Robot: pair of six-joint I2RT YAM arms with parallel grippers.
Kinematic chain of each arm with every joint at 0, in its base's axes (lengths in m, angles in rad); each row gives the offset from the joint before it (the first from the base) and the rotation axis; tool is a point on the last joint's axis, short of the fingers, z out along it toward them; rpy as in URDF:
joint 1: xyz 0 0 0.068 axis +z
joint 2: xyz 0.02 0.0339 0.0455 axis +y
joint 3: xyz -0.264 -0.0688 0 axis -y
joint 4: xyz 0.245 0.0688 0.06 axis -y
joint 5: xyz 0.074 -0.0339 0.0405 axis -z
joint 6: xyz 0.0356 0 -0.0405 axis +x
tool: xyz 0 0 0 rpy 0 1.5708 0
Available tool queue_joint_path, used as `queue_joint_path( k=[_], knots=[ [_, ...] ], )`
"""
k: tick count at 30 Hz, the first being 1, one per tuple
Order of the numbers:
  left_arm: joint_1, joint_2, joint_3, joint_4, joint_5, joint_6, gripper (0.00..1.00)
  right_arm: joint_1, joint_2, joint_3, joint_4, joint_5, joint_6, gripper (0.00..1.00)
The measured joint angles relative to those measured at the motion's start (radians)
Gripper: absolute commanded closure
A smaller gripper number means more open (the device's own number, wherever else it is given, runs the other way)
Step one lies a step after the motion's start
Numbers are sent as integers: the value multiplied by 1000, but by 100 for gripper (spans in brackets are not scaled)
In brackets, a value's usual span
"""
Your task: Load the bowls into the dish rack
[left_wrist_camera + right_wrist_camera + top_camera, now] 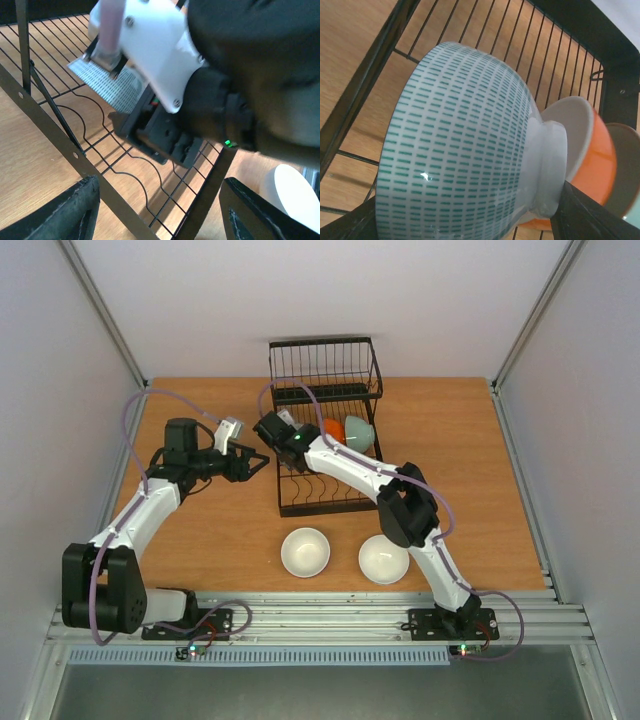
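— How far along are they?

— From above, the rack (325, 502) stands mid-desk (200, 530). An orange bowl (334, 429) and a mint bowl (361, 432) are already on edge inside it, side by side. Two white bowls (305, 552) sit on the desk in front of the rack, untouched.

— And the arms?

— The right hand (272, 430) reaches into the rack just left of the orange bowl. From up there I can't tell what it carries. The left hand (255, 462) hovers at the rack's left edge.

— What does the left wrist show?

— Its fingers (75, 210) stand wide apart with nothing between them. Beyond them I see only rack wires, the right arm's wrist (200, 75) with a patterned bowl in its grip, and one white bowl on the desk off to the right.

— And the right wrist?

— There's the third one, a patterned bowl (460, 150), lying on its side between the fingers, which look clamped on it. It's over the rack wires, its foot right against the orange bowl's white inside. I can't tell whether it rests on the wires yet.

— So where does that leave things?

— I'd say two are loaded, a third is going in, and two are left.
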Motion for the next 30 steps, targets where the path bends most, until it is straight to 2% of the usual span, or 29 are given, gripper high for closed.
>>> queue_joint_path(
  k=[11, 28, 30],
  knots=[
    [1, 13, 0, 0, 8, 0, 35, 19, 87, 51, -26, 95, -27, 99],
    [1, 13, 0, 0, 24, 0, 35, 10, 166, 134, -38, 87, -16, 99],
    [1, 13, 0, 0, 26, 0, 35, 5, 166, 134, -38, 83, -12, 96]
  ],
)
